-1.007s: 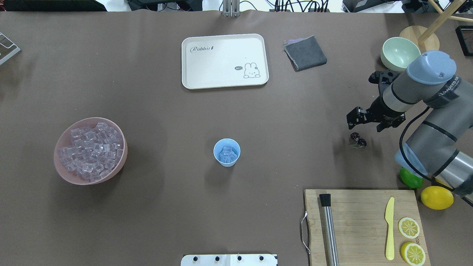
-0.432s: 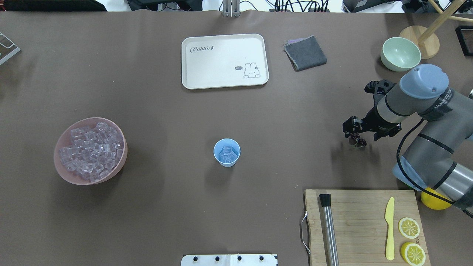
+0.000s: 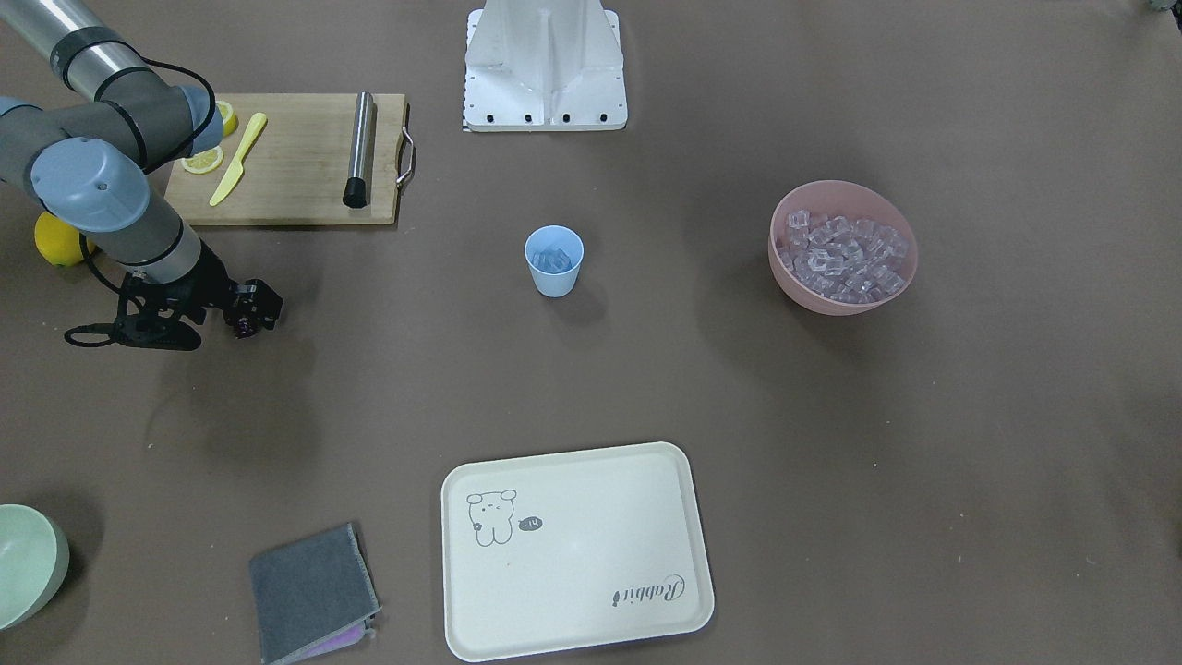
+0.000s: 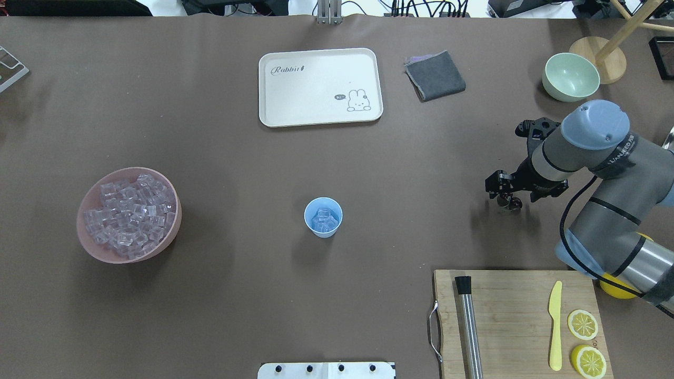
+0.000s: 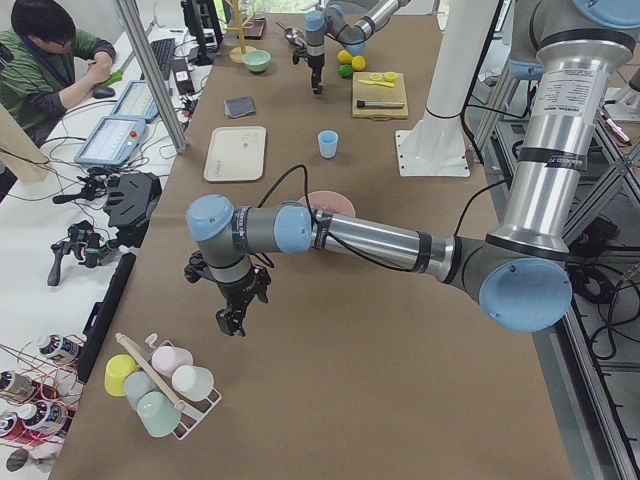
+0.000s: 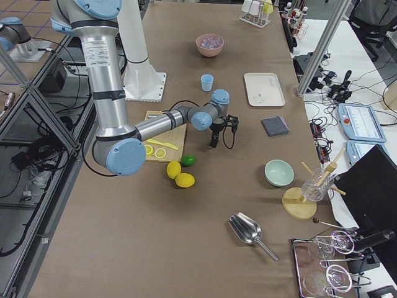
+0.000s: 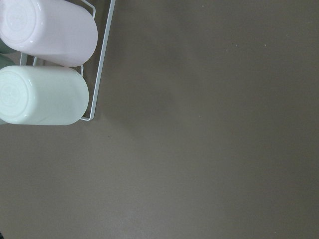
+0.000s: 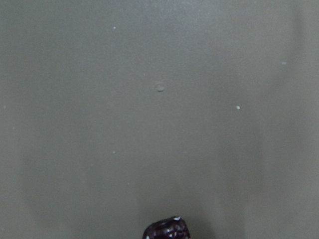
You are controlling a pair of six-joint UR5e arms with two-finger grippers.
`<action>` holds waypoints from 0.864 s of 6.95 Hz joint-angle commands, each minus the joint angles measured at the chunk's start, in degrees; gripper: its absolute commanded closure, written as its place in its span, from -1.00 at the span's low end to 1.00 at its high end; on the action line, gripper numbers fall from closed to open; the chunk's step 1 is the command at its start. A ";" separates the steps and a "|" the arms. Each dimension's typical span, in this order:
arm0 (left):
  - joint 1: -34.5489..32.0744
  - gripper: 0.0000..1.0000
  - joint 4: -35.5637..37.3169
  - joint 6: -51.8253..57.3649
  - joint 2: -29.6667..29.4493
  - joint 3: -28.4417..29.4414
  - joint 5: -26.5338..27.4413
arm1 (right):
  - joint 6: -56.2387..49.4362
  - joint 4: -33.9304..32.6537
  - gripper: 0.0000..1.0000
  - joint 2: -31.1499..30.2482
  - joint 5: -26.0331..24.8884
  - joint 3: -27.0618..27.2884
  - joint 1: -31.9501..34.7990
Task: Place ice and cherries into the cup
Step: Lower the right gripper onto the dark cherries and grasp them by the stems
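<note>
Right gripper (image 4: 504, 192) over the cherries (image 4: 511, 201), right of frame.
Jaws open, how wide cannot be told; cup (image 4: 306, 216) at centre holds ice (image 4: 324, 219).

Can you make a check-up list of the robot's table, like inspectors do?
Surface: brown table cover, smooth.
Job's things: cup holds ice; more ice fills the pink bowl; cherries lie on the table, not in the cup.
Clutter: tray, grey cloth, green bowl, cutting board with knife and lemon slices.
Grippers: right gripper just above the cherries, open; left gripper near a cup rack, open.
Cables: black cable loops along the right arm.
Surroundings: a person sits off to one side.
</note>
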 commanded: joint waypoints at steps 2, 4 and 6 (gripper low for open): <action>0.09 -0.93 -0.09 0.00 0.27 0.22 -0.10 | 0.10 0.00 -0.95 -0.30 -0.53 0.00 -0.54; 0.18 -0.93 -0.09 0.00 0.27 0.31 -0.10 | 1.58 -0.08 0.41 -0.13 -0.01 0.35 -0.62; 0.18 -0.93 -0.09 0.00 0.27 0.40 -0.01 | 2.56 -0.08 0.64 -0.12 -0.01 0.62 -0.62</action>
